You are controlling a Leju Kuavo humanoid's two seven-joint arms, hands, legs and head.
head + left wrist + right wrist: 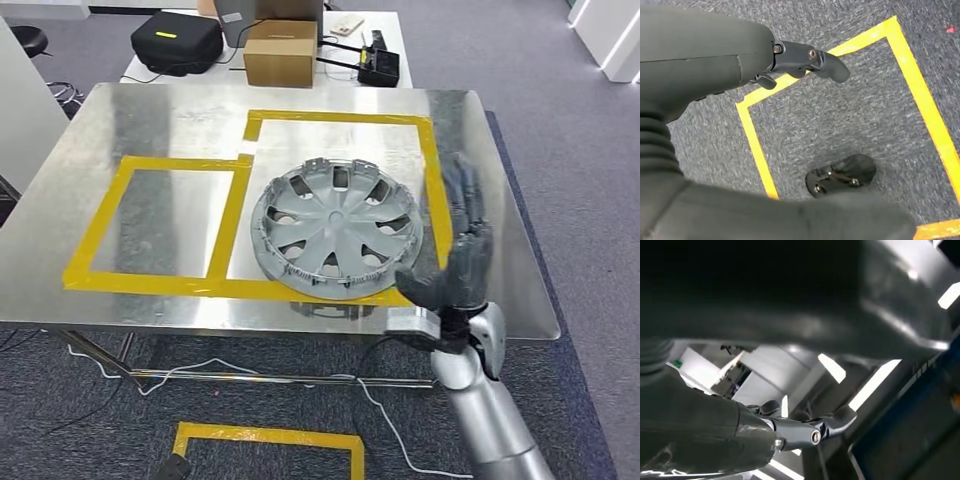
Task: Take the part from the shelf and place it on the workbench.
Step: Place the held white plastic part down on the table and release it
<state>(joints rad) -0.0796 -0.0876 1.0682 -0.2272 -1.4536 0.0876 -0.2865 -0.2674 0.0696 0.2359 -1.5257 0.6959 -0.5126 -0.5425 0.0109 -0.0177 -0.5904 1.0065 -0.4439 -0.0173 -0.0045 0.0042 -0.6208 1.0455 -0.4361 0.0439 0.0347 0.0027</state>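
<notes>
A grey spoked wheel cover [336, 227] lies flat on the shiny metal workbench [151, 120], inside the larger yellow-taped box. My right hand [458, 250] is raised just right of the cover at the bench's front right, fingers spread and pointing up, holding nothing and apart from the cover's rim. In the right wrist view the same hand [806, 430] shows its fingers [840, 421] apart against the ceiling. My left hand [753, 60] hangs low over the grey carpet, with its fingers [828, 65] extended and nothing in them.
A second yellow-taped box [162, 220] marks the bench's left half. Behind the bench stands a white table with a cardboard box [281, 52] and a black case [177, 40]. Cables [226, 368] trail under the bench, and a yellow taped square [268, 445] marks the carpet.
</notes>
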